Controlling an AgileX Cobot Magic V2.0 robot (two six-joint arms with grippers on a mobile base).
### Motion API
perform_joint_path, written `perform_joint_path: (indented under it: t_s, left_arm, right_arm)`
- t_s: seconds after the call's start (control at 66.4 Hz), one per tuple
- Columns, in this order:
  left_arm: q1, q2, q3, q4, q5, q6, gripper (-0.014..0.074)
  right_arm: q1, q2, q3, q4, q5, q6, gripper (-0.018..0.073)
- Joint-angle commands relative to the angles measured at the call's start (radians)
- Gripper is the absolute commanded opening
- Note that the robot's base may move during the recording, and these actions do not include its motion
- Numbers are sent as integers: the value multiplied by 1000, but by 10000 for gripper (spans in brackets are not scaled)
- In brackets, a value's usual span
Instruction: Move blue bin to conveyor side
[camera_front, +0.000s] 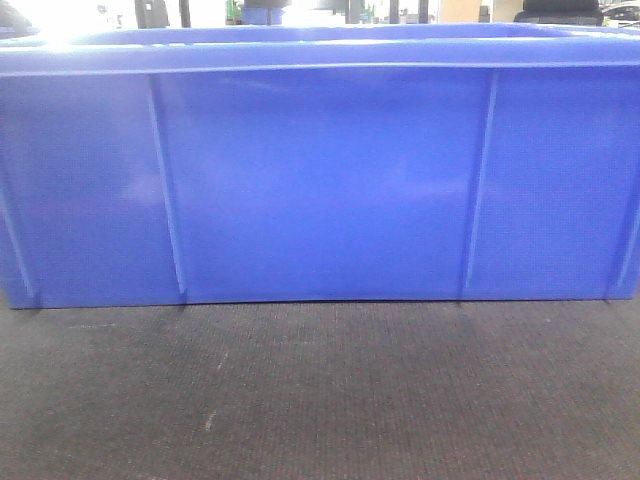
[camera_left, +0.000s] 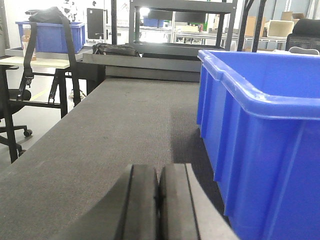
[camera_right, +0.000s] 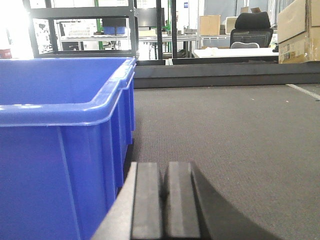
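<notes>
The blue bin (camera_front: 320, 170) fills the front view, its long ribbed wall facing me, standing on the dark woven conveyor (camera_front: 320, 390). In the left wrist view the blue bin (camera_left: 260, 130) rises at the right, and my left gripper (camera_left: 159, 172) sits low over the conveyor (camera_left: 115, 125) just left of the bin's end wall, shut with nothing between its pads. In the right wrist view the blue bin (camera_right: 60, 140) stands at the left; my right gripper (camera_right: 164, 167) hovers beside its other end wall over the conveyor (camera_right: 230, 130), also shut and empty.
A dark metal frame (camera_right: 225, 70) bounds the belt's far end. Beyond it stand steel racks (camera_left: 180, 20), a table with another blue crate (camera_left: 50, 35), an office chair (camera_right: 252, 30) and cardboard boxes (camera_right: 300, 27).
</notes>
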Motion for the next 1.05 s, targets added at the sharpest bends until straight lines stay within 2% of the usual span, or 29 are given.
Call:
perform_joint_path:
  t_s: [0.0,1.039]
  left_arm:
    - [1,-5,-1,0,-25,0,-16]
    - [1,-5,-1,0,-25,0,-16]
  right_arm:
    - [-6,-7,0,0,-28,-4,-73]
    - [-6,-7,0,0,-28,-4,-73]
